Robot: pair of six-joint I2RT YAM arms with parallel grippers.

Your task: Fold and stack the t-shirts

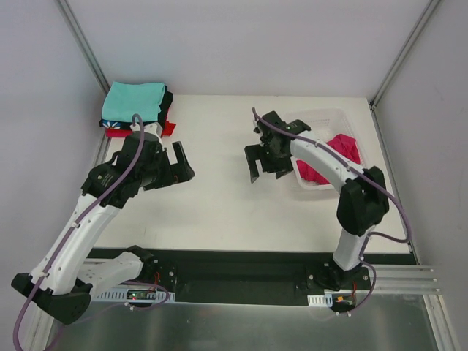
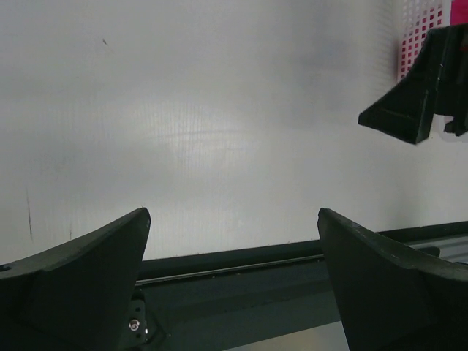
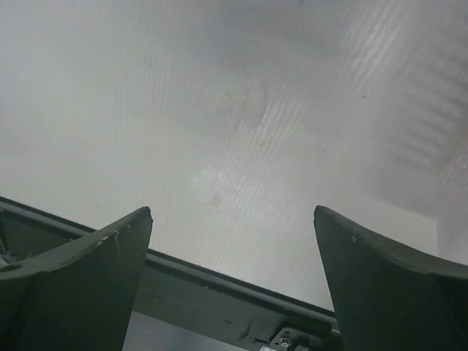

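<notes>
A crimson-pink t-shirt (image 1: 342,149) lies crumpled in the white mesh basket (image 1: 324,115) at the right. A stack of folded t-shirts sits at the back left: teal (image 1: 131,101) on top, black (image 1: 167,101) under it, red (image 1: 169,129) at the bottom. My left gripper (image 1: 179,167) is open and empty above the bare table, in front of the stack; its wrist view (image 2: 234,213) shows only table between the fingers. My right gripper (image 1: 267,172) is open and empty just left of the basket; its wrist view (image 3: 232,210) shows bare table.
The left wrist view shows the right gripper's finger (image 2: 417,102) and the basket's mesh (image 2: 420,33) with pink behind it. A black rail (image 1: 241,274) runs along the near table edge. Grey walls stand close at the back and sides.
</notes>
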